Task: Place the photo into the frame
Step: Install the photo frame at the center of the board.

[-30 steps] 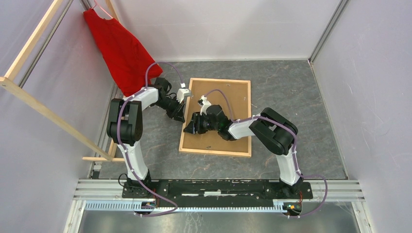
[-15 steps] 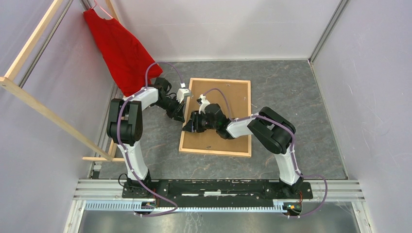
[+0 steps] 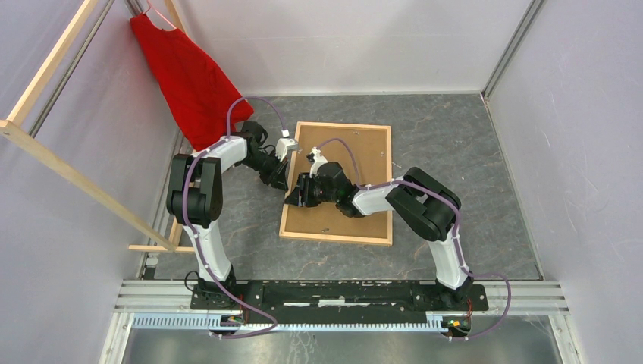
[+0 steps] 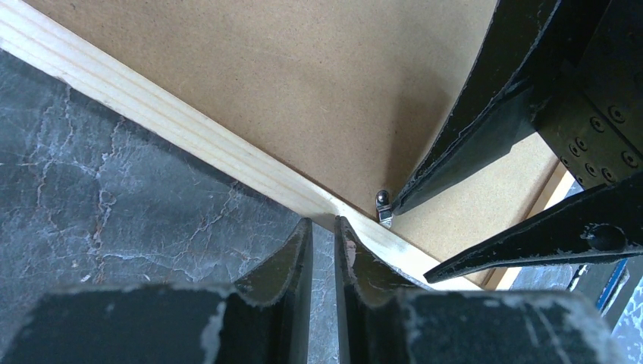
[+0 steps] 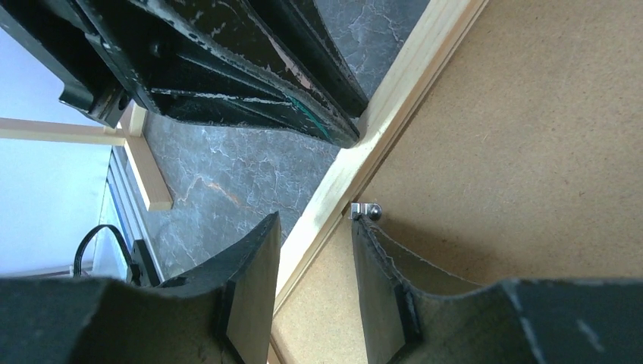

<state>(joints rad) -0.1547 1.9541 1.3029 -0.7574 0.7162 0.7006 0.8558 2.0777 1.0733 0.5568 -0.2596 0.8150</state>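
The frame [image 3: 334, 236] lies back-up mid-table, the photo out of sight, and the right gripper [image 5: 315, 224], jaws half-wide astride its left rail, has edged toward the clip [image 5: 366, 211] beside the narrow, empty left gripper [image 4: 322, 224], probably to work that clip.

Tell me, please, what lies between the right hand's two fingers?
The frame's light-wood side rail, plus a strip of brown backing board beside it; the right hand straddles them. The right wrist view shows this.

No legible text, label, brand, number or sign in any of the 3 views; frame [image 3: 336, 238], backing board [image 3: 364, 152] and red garment [image 3: 186, 76] show plain surfaces.
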